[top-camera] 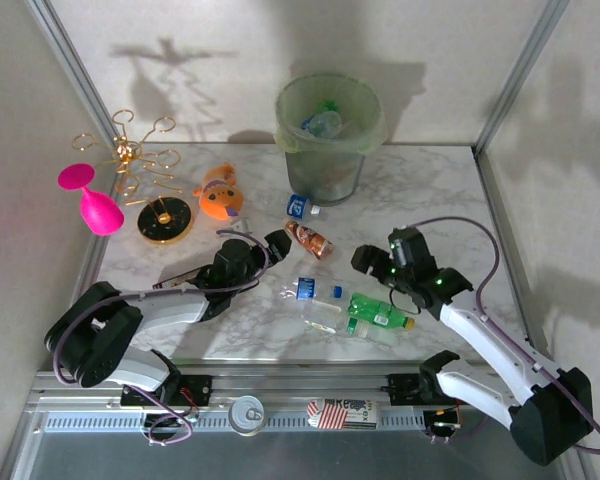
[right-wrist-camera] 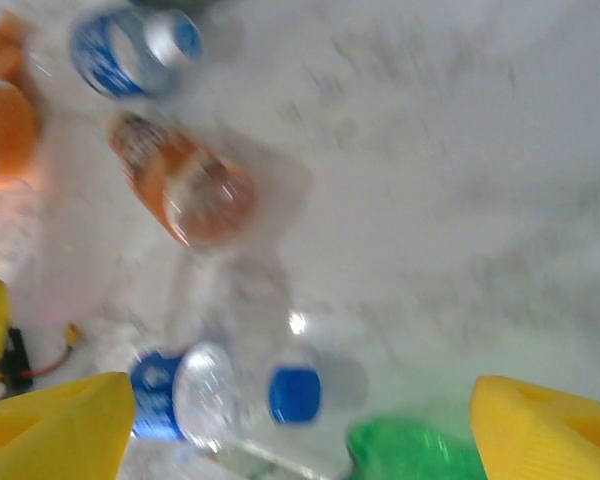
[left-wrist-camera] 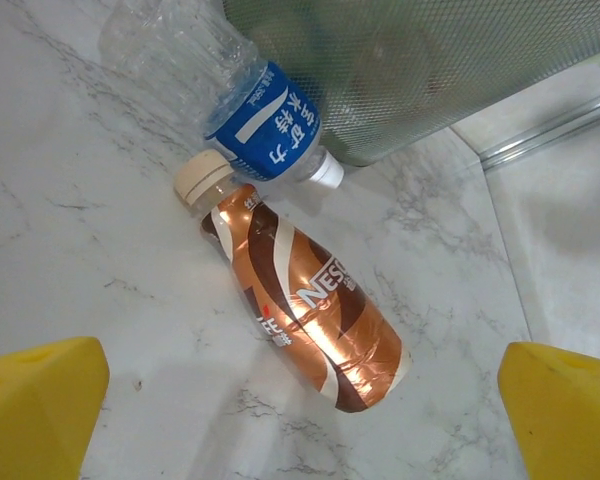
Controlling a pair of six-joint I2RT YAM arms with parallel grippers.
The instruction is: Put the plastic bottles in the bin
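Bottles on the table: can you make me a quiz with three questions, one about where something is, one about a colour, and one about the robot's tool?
1. Where is the brown bottle?
A) hanging in the air
B) lying on the table beside the blue-label bottle
C) standing upright on its cap

2. What colour is the wine glass?
A) green
B) pink
C) blue

3. How is the left tool?
A) shut on a bottle
B) shut tight, empty
C) open, holding nothing

Answers:
1 B: the left wrist view shows it flat on the marble, its cap by the blue label.
2 B: it is bright pink in the top view.
3 C: its yellow fingers stand far apart, and the bottle lies free ahead of them.
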